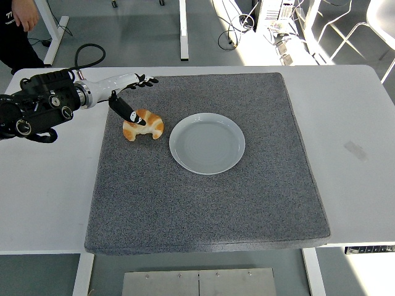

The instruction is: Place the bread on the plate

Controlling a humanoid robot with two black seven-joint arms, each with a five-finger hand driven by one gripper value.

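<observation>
Setting: a grey floor with table legs, cables and a patch of sunlight at the top; a person [18, 28] in dark clothing at the top left corner, one hand showing. Surface: a white table [358, 123] carrying a large grey speckled mat [210, 209] that covers most of my working area. Item one: the bread [147, 126], a golden croissant, lying flat on the mat's left part, its horns turned toward the near edge, just beside the plate but, as far as I can see, not touching it. Item two: the plate [207, 143], round, pale, empty, near the mat's centre, to the right of the croissant. Item three: my left hand [126, 95], reaching in from the left edge, fingers spread and holding nothing; the thumb points down over the croissant's left end, the other fingers extend past its far side. Whether the thumb touches the crust I cannot tell. Right hand: not in view. Step in hand, by my reading: the approach to the grasp, nothing yet lifted. Next move, as I judge it: lower the hand, close fingers and thumb around the croissant's middle gently enough not to crush it, lift clear of the mat, carry it a short way right, release over the plate's centre.
</observation>
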